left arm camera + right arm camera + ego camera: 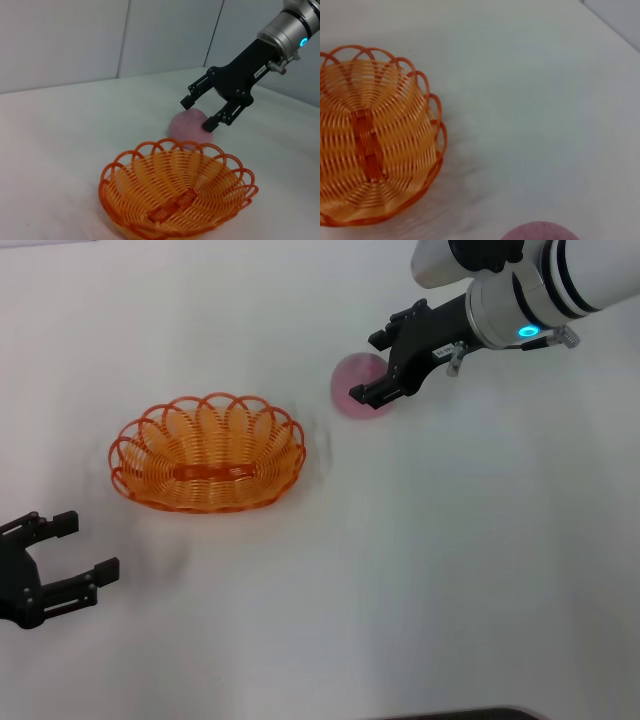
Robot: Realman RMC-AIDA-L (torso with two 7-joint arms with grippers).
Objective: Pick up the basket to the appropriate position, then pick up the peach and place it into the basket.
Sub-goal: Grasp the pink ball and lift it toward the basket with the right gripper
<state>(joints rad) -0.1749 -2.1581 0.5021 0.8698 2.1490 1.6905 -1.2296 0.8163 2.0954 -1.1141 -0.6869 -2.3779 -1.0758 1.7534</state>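
Note:
The orange wire basket (pixel 212 496) sits empty on the white table, left of centre. To its right and farther back lies the pale pink peach (pixel 354 380). My right gripper (pixel 371 367) is open, one finger on each side of the peach, just above it. The left wrist view shows the same: the black fingers (pixel 208 125) straddle the peach (pixel 186 124) behind the basket (pixel 107 173). In the right wrist view the basket (pixel 440 145) fills one side and the top of the peach (pixel 540 232) shows at the edge. My left gripper (pixel 88 547) rests open at the table's near left.
White tabletop (pixel 440 560) spreads around everything, bare between basket and peach. A grey wall (pixel 75 40) stands behind the table in the left wrist view.

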